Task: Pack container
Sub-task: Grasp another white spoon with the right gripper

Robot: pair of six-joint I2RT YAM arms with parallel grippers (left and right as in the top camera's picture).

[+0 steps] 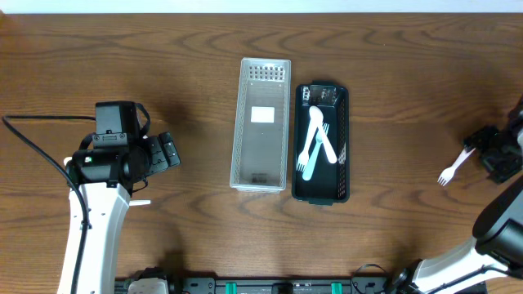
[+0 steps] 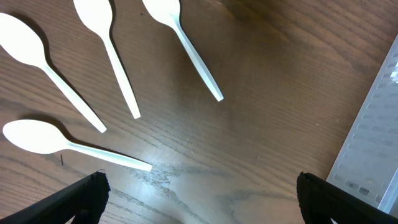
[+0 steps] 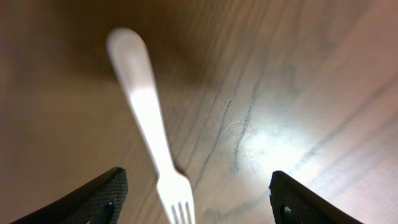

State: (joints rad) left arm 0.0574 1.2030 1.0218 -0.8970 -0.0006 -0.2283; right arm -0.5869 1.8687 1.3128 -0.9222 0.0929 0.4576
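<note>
Checker: Container position?
Labeler: black container [image 1: 321, 192] mid-table, long side right against a white basket [image 1: 260, 155] on the left arm's side. White cutlery [image 1: 315, 145] lies crossed inside the black one
Checker: Left gripper?
Labeler: left gripper [image 1: 167, 151] has fingers wide apart, holding nothing, over bare wood. Four spoons [image 2: 115, 56] lie flat on the table ahead of it in the wrist view, with the basket edge at frame right
Checker: Right gripper?
Labeler: right gripper [image 1: 490, 155] is near the table's right edge, fingers spread too. Fork [image 1: 454, 166] is well apart from the container. In the wrist view it sits between the fingers, tines toward the camera, touching neither. It is blurred there, so can't tell if it rests on the wood
</note>
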